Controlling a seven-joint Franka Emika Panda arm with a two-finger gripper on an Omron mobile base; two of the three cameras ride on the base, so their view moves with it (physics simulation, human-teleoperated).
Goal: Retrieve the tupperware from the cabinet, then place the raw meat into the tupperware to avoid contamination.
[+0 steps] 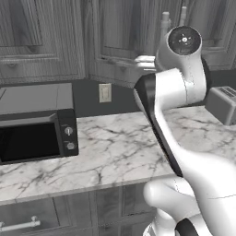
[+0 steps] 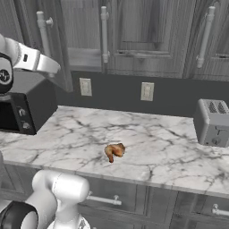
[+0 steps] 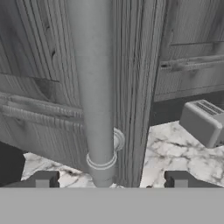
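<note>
End effector point(image 3: 111, 179) open, fingertips point(image 3: 43, 179) spread wide either side of the cabinet point(image 3: 140, 87) handle point(image 3: 94, 87), not touching it; the bar sits between them with room on both sides. Cabinet door stands ajar, its edge just right of the handle. Meat point(image 2: 115, 151) lies alone mid-tabletop point(image 2: 156, 147), clear marble all round, well apart from the toaster point(image 2: 214, 121) at right and the microwave point(image 2: 24, 107) at left. Cabinet interior mostly hidden; a strip of grey shelf point(image 2: 85, 58) shows. Arm blocks part of the left base view.
</note>
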